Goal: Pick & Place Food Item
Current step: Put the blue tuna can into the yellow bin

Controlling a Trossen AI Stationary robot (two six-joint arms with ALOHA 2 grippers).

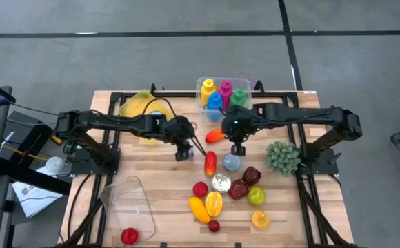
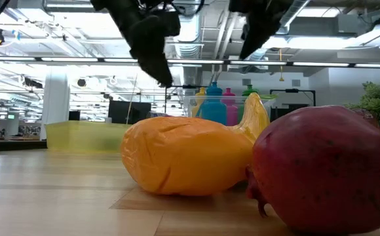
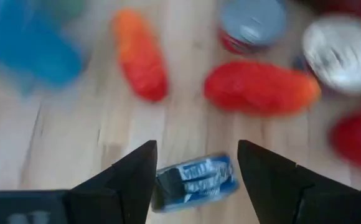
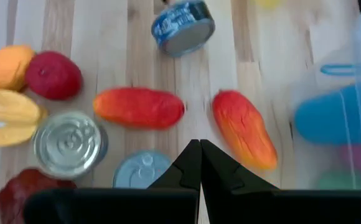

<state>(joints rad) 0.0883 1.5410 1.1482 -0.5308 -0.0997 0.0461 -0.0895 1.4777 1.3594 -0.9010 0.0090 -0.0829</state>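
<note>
1. Hovering over the middle of the table (image 1: 138, 172), the left gripper (image 3: 196, 168) has its fingers spread above a small blue-labelled can (image 3: 196, 177) lying on its side on the wood.
2. The fingers are still well above the can and do not touch it; it looks like a grasp about to be made, not one completed.
3. The right gripper (image 4: 199, 163) is clenched tight with nothing in it, parked above the clutter near a red-orange pepper-like piece (image 4: 140, 107) and a second one (image 4: 244, 129).
4. An upright silver-topped can (image 4: 67, 144) and a grey-lidded one (image 4: 140, 171) sit close by, so the neighbourhood is crowded.
5. My read: this is the pick phase, at the approach. Next, the left arm should settle lower, close squarely across the can's round body and lift cleanly.
6. The clear container (image 1: 127, 200) near the table's front left corner looks a likely drop spot, though that is a guess.
</note>
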